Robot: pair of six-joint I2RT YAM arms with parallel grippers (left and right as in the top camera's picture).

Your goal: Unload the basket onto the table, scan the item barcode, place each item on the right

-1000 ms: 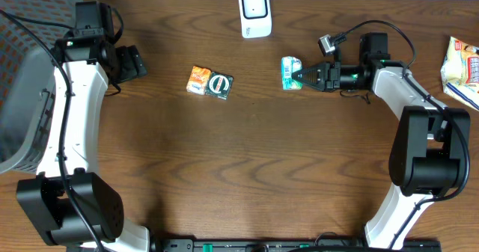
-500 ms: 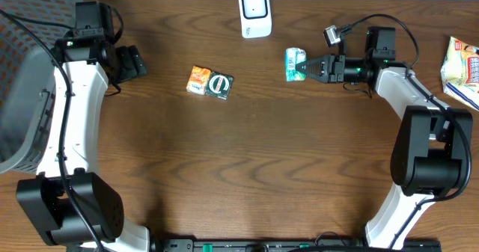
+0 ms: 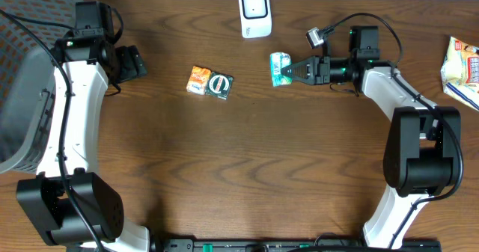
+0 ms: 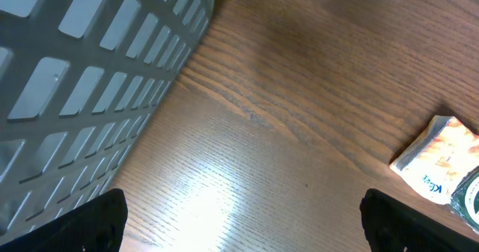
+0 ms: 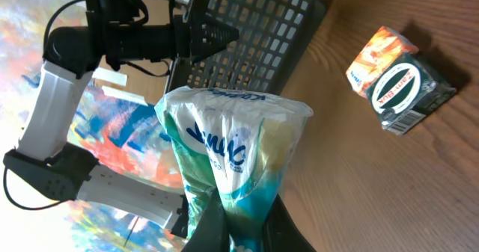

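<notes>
Your right arm stretches left over the table point(image 3: 247, 155).
Your right gripper point(image 3: 290, 70) clamps a tissue packet point(image 3: 279, 68) near the scanner point(image 3: 254, 13); your left gripper point(image 3: 138, 62) gapes empty.

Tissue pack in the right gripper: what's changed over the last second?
The right gripper, shut on the tissue pack throughout, carried it first toward the far edge, then to the robot's left, closer to the white scanner. Nothing was picked up or released. The open left gripper, the orange pack and the dark green box stayed put.
</notes>
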